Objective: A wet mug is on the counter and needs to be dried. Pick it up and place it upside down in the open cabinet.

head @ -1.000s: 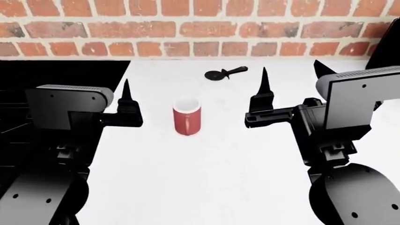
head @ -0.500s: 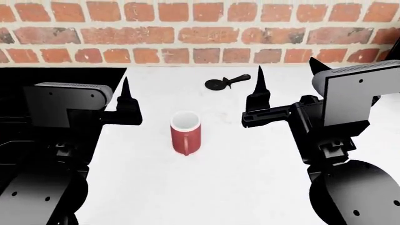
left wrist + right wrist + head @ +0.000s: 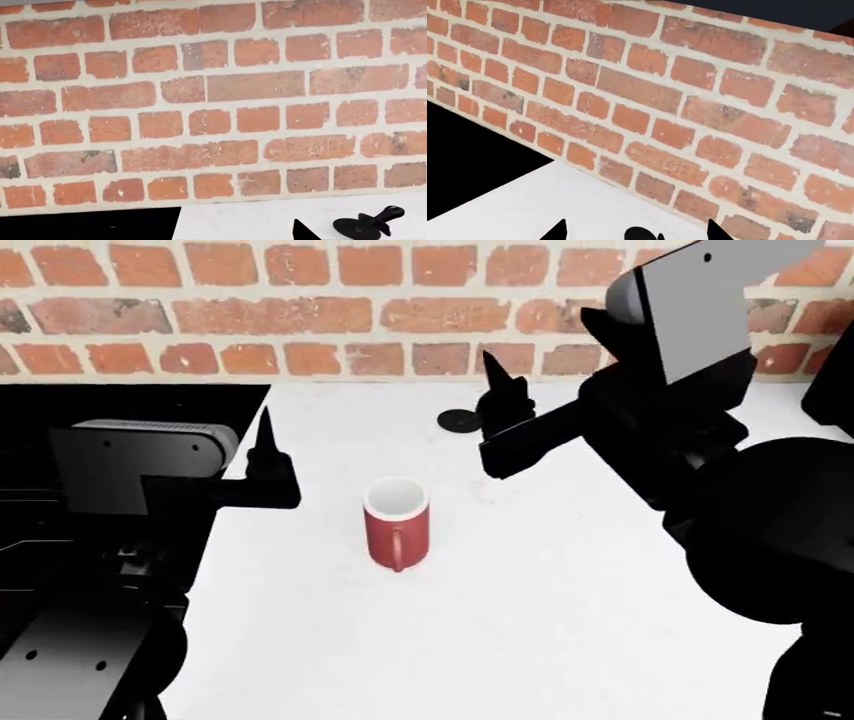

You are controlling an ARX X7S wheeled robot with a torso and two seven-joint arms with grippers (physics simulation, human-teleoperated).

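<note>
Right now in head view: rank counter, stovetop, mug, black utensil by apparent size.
1. counter, the widest surface in view.
2. stovetop, though the left arm hides much of it.
3. mug.
4. black utensil, partly behind the right arm and farther from the camera, so its true size is unsure.

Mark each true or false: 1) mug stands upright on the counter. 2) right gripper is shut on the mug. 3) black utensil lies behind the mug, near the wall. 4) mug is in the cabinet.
1) True: the mug stands upright, opening up, on the counter.
2) False: the right gripper is open and holds nothing.
3) True: the black utensil lies near the brick wall.
4) False: it is on the counter.
</note>
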